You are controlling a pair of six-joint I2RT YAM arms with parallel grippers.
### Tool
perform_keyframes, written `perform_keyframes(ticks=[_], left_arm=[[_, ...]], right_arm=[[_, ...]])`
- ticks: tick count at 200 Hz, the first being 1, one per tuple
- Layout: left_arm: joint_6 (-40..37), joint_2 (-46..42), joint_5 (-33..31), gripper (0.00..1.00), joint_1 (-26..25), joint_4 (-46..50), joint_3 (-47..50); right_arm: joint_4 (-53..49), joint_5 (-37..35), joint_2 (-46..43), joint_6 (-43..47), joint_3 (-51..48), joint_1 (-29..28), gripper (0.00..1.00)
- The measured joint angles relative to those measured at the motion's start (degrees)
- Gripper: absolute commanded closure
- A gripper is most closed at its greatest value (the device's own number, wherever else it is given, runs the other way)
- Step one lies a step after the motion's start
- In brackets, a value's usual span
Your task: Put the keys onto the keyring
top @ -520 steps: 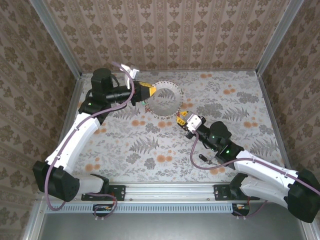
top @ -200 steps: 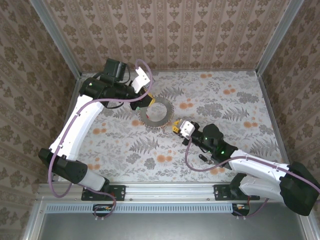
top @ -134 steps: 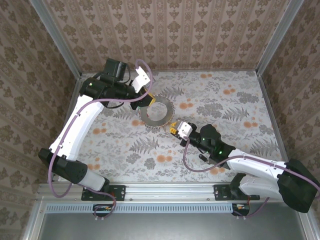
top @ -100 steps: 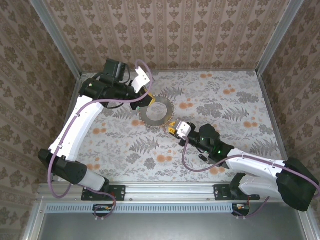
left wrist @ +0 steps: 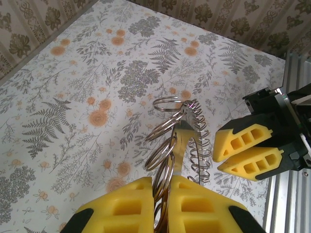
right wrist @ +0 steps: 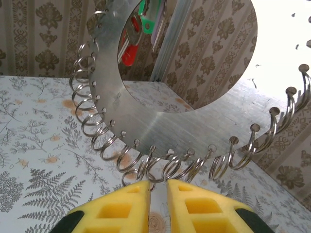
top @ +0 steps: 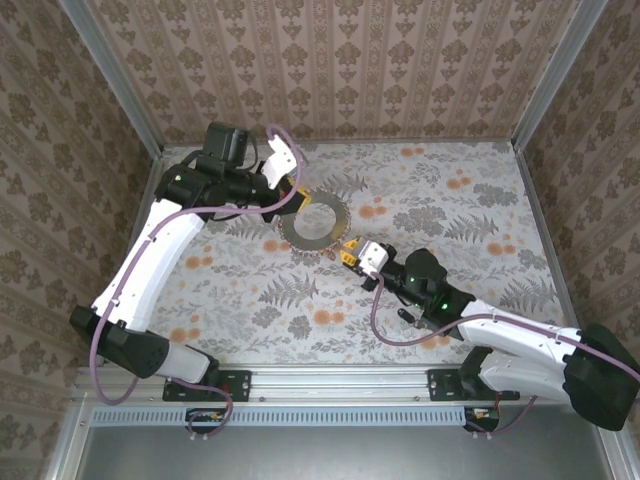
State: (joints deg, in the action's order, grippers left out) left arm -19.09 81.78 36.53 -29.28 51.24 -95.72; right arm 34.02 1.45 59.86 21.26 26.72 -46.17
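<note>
The keyring (top: pixel 315 240), a flat grey metal ring with small wire loops all round its rim, hangs above the table's back left. My left gripper (top: pixel 291 205) is shut on its far-left rim, and the left wrist view shows it edge-on (left wrist: pixel 181 145) between the yellow fingers (left wrist: pixel 121 206). My right gripper (top: pixel 348 256) sits at the near-right rim. Its jaws (right wrist: pixel 159 194) stand a narrow gap apart just under the loops (right wrist: pixel 160 126), with nothing between them. Two keys, with a red tag (right wrist: pixel 130 46) and a green tag (right wrist: pixel 145 12), hang at the ring's far side.
A small dark thing (top: pixel 405 316) lies on the floral table (top: pixel 460 215) beside my right arm. Patterned walls close the back and sides, and a metal rail (top: pixel 340 380) runs along the near edge. The right gripper's fingers (left wrist: pixel 248 148) show close beside the ring.
The left gripper has turned the keyring, so it looks a little narrower from above. The right gripper edged toward the rim and back, and its jaws have closed a little.
</note>
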Motion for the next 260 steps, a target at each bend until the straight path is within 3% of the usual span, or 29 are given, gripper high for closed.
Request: perform_keyframes(ticks=[260], left_arm=[[1.1, -2.8, 0.1, 1.0, 0.0, -4.2, 2.1]], right_arm=[[0.1, 1.0, 2.3, 0.0, 1.1, -1.8, 0.83]])
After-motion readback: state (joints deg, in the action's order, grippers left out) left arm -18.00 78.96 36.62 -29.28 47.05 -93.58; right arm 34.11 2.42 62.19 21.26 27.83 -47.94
